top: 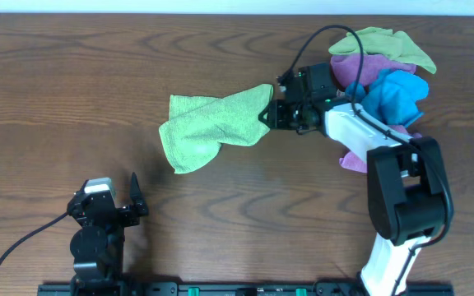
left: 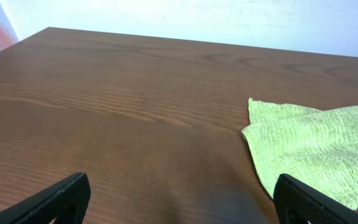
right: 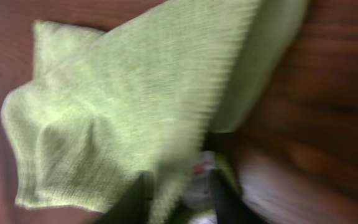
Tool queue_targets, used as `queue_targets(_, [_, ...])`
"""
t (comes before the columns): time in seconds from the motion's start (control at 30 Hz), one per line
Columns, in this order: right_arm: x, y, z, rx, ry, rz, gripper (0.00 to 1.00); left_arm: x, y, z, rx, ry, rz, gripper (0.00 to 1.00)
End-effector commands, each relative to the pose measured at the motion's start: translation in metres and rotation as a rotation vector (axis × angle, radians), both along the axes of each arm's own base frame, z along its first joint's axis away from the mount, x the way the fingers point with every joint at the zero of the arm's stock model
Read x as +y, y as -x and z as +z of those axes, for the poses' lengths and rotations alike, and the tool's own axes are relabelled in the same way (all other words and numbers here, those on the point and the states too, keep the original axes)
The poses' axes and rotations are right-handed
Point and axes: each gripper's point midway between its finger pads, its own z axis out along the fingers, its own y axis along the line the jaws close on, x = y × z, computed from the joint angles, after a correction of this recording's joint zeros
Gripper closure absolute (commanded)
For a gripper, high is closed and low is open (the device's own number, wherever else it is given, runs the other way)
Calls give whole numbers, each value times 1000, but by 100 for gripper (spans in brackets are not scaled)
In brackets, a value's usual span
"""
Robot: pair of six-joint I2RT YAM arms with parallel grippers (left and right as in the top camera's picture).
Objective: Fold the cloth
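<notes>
A light green cloth (top: pixel 208 126) lies crumpled on the brown table, its right corner raised toward my right gripper (top: pixel 268 113). The right gripper is closing on that corner; in the blurred right wrist view the green cloth (right: pixel 129 106) fills much of the frame and runs between the fingers (right: pixel 179 193). My left gripper (top: pixel 135 197) is open and empty near the table's front left. In the left wrist view its two black fingertips (left: pixel 179 199) frame bare table, with the cloth's left edge (left: pixel 316 149) to the right.
A pile of cloths sits at the back right: a green one (top: pixel 385 45), a pink-purple one (top: pixel 360 70) and a blue one (top: pixel 395 97). The right arm's white link (top: pixel 360 131) reaches across beside that pile.
</notes>
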Motion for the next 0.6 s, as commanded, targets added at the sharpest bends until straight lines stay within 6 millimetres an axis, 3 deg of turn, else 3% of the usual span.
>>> queue_targets(0.0, [23,14,7,24,-102,97,98,-2,0,-12,30,-9,-11,5])
queue_targets(0.13, [37,29,22,111,-236,126,98,-2,0,-13,30,-9,-11,4])
queue_targets(0.4, [34,32,53,385,-321,-185,98,-2,0,-12,30,-9,-11,5])
queue_targets(0.57, [39,28,102,416,-426,-288,99,-2,0,-13,30,-9,-11,5])
